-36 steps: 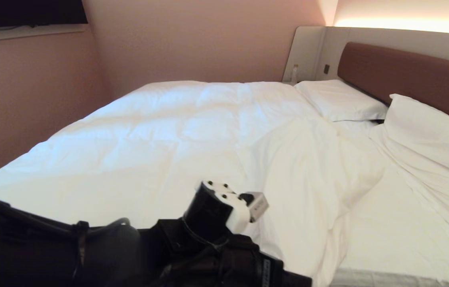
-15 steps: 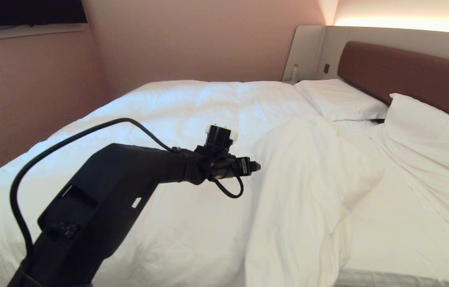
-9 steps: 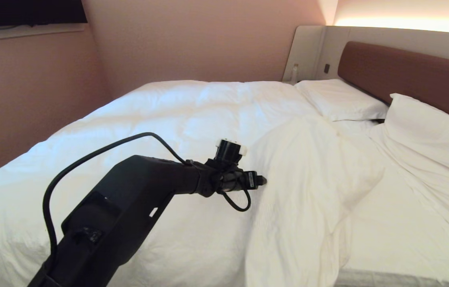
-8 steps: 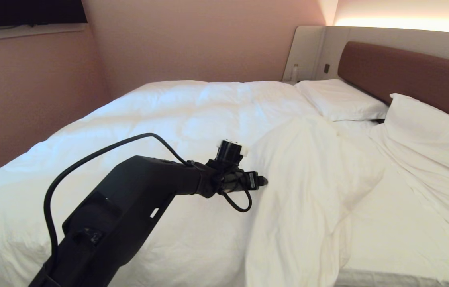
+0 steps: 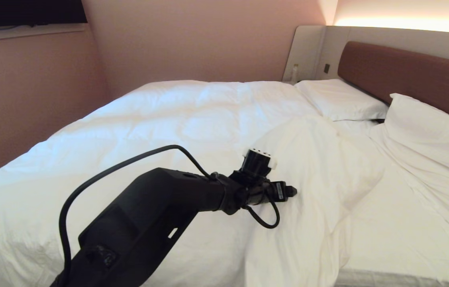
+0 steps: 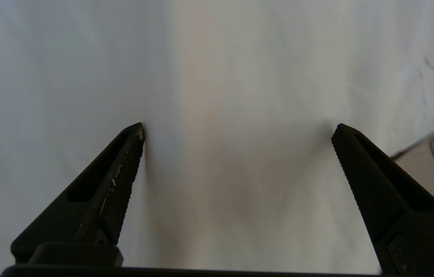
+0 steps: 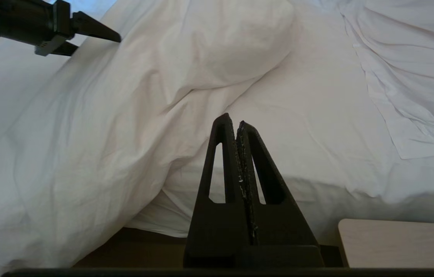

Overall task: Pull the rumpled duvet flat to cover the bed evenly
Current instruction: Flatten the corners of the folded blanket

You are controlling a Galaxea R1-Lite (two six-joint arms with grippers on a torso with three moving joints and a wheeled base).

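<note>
Head view, left claw (image 5: 293, 191) spread over duvet (image 5: 192, 127)

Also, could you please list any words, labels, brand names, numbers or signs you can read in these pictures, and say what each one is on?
No text can be read in any view.
The small label on the left gripper is too small to read.
The duvet, the pillows, the headboard and the right gripper show no print.
</note>
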